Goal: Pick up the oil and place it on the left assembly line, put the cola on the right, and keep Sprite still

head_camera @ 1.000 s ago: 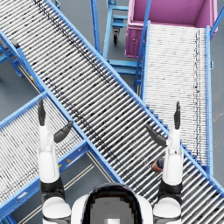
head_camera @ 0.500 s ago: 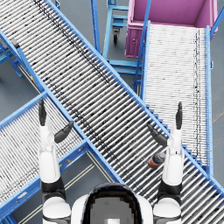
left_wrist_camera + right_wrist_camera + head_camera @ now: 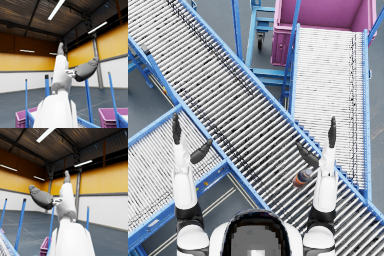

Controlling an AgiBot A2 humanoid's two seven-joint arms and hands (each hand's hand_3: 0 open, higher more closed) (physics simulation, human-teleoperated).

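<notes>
1. Dark bottle [image 3: 303, 177], likely cola, lies on middle conveyor [image 3: 243, 115], near my right hand [image 3: 327, 156].
2. It and left hand [image 3: 182, 150]: raised, spread, empty.
3. I'd lower right hand and grip across the bottle's body.

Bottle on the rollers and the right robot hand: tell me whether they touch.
Apart. The right wrist view shows the right robot hand raised in air, touching nothing; the head view shows the bottle lying on the rollers.
</notes>
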